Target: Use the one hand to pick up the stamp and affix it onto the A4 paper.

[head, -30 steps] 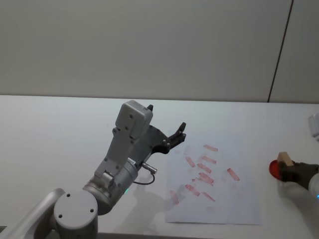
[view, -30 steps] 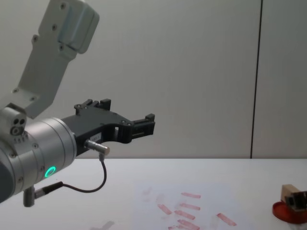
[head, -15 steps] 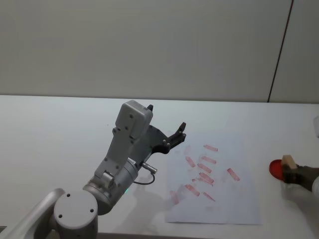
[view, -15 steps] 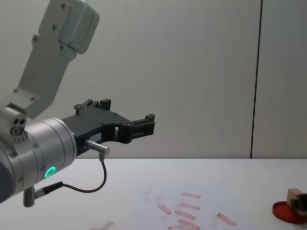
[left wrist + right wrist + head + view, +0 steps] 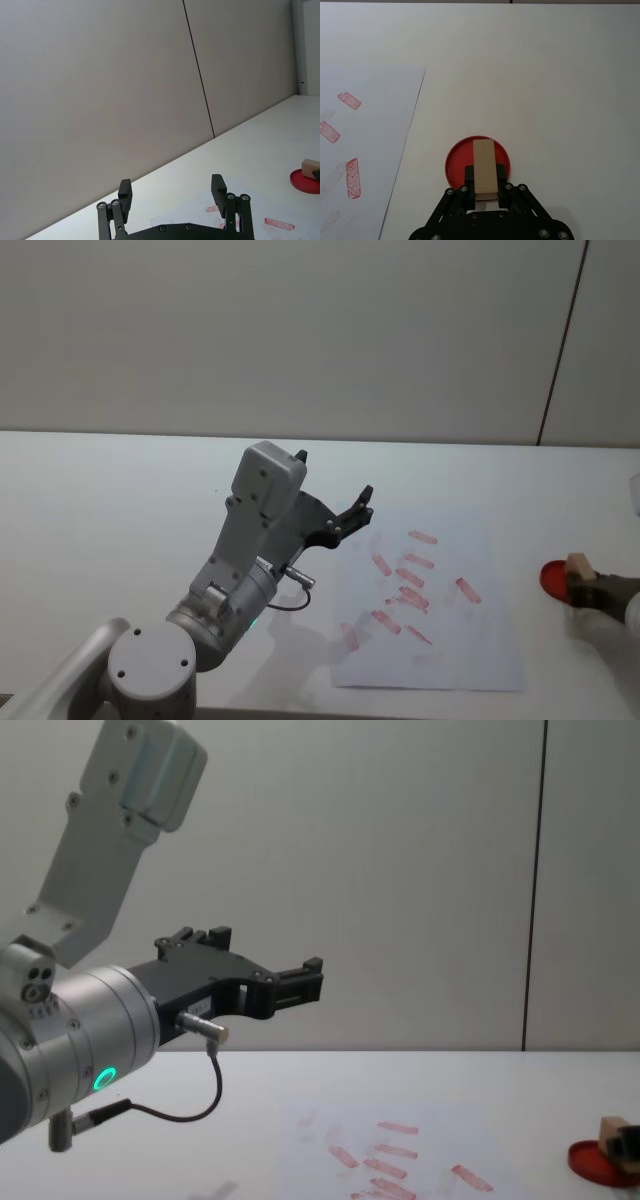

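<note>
Found right pincer (image 5: 484,176) clamped narrow on stamp (image 5: 483,165), one finger on each long side. Placed stamp at far right of table (image 5: 120,500), over red pad (image 5: 457,165), well apart from the marked middle of paper (image 5: 470,650). Cannot tell whether stamp face touches pad (lower end hidden by the block itself in the right wrist view). Read long axis as running out from the grip over pad, across the closing line; in head view, seen poking up out of the pincer, slightly tilted.

Judged step: inking, or about to lift off pad.

Noted paper lying to the robot's left of stamp, nearest edge near pad but not touching it. Noted red marks (image 5: 410,578) clustered mid-sheet, with bare white along the right margin and lower corner. Expect next move to call for a lift clear of pad, a carry leftward across that edge, then a square press down.

Logged left pincer (image 5: 352,512) wide and empty, raised above table off paper's left side, idle. Rated right arm plainly the nearer, and the one holding.
</note>
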Controlling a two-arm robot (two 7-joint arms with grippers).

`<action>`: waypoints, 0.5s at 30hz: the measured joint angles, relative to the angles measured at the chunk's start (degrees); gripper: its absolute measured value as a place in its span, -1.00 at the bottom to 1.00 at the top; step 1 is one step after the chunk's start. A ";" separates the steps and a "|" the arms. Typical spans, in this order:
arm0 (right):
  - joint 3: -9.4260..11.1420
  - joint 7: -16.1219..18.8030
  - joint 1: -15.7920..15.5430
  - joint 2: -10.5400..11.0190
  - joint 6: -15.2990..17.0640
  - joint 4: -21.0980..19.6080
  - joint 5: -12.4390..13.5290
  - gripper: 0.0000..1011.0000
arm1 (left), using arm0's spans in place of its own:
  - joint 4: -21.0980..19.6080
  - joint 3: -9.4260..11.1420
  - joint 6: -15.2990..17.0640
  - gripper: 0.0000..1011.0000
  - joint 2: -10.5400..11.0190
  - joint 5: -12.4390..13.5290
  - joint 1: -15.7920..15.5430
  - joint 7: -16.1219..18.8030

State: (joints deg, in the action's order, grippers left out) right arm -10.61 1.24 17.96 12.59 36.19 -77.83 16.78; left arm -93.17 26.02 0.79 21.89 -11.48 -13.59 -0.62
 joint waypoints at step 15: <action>0.39 0.29 0.49 -0.13 0.08 0.66 -0.28 -0.57 | 0.00 0.00 0.00 0.98 0.00 0.00 0.00 0.00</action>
State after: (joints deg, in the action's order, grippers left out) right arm -10.22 1.53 18.45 12.45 36.27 -77.17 16.50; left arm -93.17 26.03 0.79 21.89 -11.48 -13.59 -0.62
